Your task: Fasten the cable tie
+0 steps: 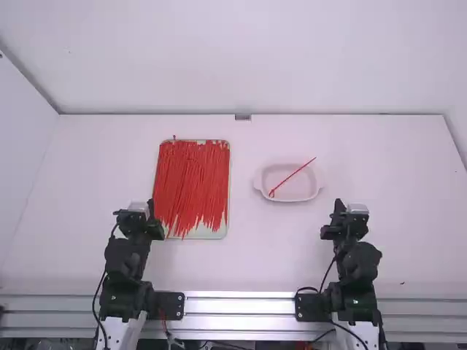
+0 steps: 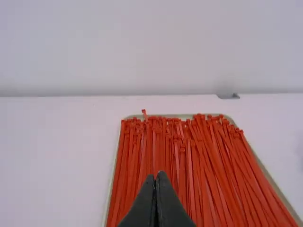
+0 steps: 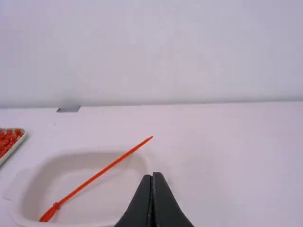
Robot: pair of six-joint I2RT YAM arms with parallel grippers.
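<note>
Dozens of loose red cable ties [image 1: 193, 186] [image 2: 189, 165] lie side by side on a flat tray [image 1: 224, 232] [image 2: 116, 156] left of the table's middle. One fastened red cable tie [image 1: 292, 177] [image 3: 94, 177] lies slanted in a white dish [image 1: 257, 182] [image 3: 26, 182], its tail poking over the far rim. My left gripper [image 1: 146, 219] [image 2: 156, 176] hangs shut and holds nothing, at the tray's near left corner. My right gripper [image 1: 341, 213] [image 3: 152, 176] is shut and bare too, just near and right of the dish.
A small grey fitting [image 1: 243, 116] [image 2: 228, 96] [image 3: 68, 109] sits at the table's far edge where it meets the wall. Bare white table stretches to the left of the tray and to the right of the dish.
</note>
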